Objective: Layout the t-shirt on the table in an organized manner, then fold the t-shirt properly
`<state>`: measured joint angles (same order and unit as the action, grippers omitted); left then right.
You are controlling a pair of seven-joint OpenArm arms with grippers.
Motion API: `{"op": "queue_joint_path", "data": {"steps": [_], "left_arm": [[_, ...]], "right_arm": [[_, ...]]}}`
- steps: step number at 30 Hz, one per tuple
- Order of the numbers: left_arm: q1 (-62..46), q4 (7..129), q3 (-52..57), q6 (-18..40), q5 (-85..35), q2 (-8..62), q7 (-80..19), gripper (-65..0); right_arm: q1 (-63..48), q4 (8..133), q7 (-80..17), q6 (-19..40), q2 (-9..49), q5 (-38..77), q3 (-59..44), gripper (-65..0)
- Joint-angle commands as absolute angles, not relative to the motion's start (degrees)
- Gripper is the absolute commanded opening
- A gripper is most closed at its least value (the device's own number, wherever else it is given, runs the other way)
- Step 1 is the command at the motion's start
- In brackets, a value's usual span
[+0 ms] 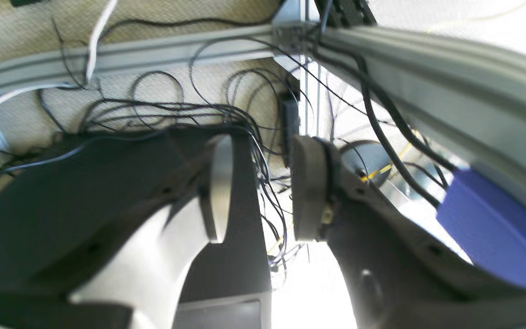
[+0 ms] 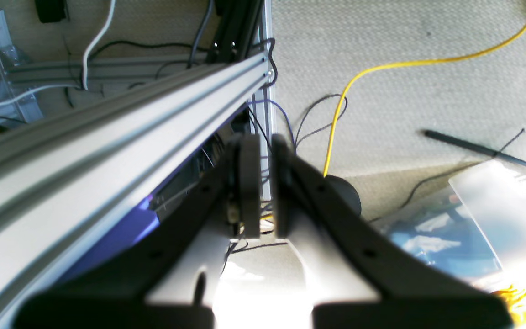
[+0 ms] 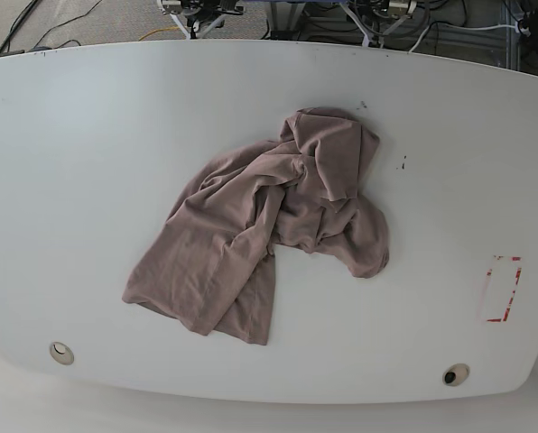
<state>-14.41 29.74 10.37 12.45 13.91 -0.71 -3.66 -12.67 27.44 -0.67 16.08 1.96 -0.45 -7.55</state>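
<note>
Plain mauve-brown knit t-shirt (image 3: pixel 267 236) lay crumpled mid glossy white table (image 3: pixel 88 162); layout and folding remained undone. Left gripper (image 1: pixel 256 192) parted, empty; right gripper (image 2: pixel 264 187) closed, empty.

An overhead base view looks straight down on the table (image 3: pixel 88 135), while both wrist cameras look past their own jaws at floor cables and frame rails off the table.

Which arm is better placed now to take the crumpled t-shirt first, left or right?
Probably the left. The left gripper is open, while the right gripper is shut. Both are off the table, and the t-shirt lies near its middle, so reach hardly differs.
</note>
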Motion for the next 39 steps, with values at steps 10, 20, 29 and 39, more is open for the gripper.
{"op": "queue_joint_path", "data": {"steps": [10,20,29,39], "left_arm": [[-22.68,41.24,9.92,12.33,13.3,-0.04,-3.49,-53.0],[-30.49,52.74,9.49,12.63,13.19,0.65,0.45,-54.3],[-33.16,55.07,9.3,12.63,13.32,0.81,1.02,-53.7],[-35.31,57.23,9.19,12.42,13.11,0.78,-0.04,-52.5]], "right_arm": [[-22.6,39.44,-0.64,16.75,3.51,0.08,-7.59,-62.7],[-29.34,49.02,-0.83,16.96,4.36,0.5,-7.39,-63.0],[-32.69,52.31,-0.86,16.82,4.37,0.91,-7.38,-63.0],[-35.92,56.44,-0.73,16.74,4.3,0.89,-7.31,-63.4]]}}
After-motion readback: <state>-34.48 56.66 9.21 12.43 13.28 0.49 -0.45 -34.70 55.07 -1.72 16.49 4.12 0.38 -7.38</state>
